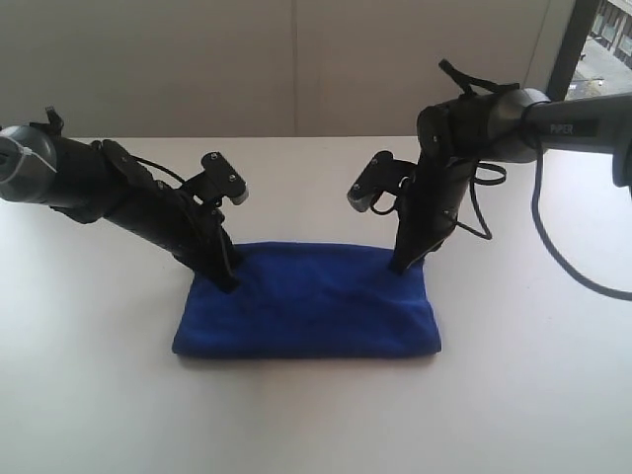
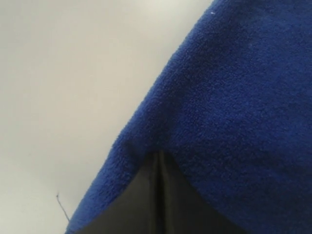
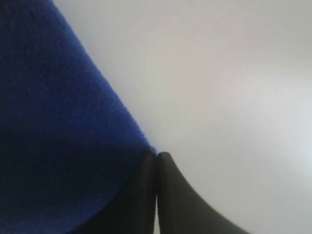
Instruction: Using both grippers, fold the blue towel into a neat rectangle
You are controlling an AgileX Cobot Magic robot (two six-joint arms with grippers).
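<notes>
At two far corners of the towel (image 1: 308, 301) are the closed left gripper (image 1: 225, 276), pinching cloth, and the closed right gripper (image 1: 405, 265), which may or may not be pinching it too. It lies doubled in the middle of the desk (image 1: 99, 395).

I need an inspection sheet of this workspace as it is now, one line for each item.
Surface: plain white table, matte.
Job's things: deep royal-blue soft cloth towel, lying flat as a folded rectangle, edges roughly even.
Clutter: nothing seen.
Grippers: left black gripper and right black gripper both closed, tips at the towel's far corners; the left one pinches cloth; whether the right one does is unclear.
Cables: thin black cable hangs loose off the right arm, apart from the towel.
Surroundings: pale wall behind; window at the exterior view's top right.
</notes>
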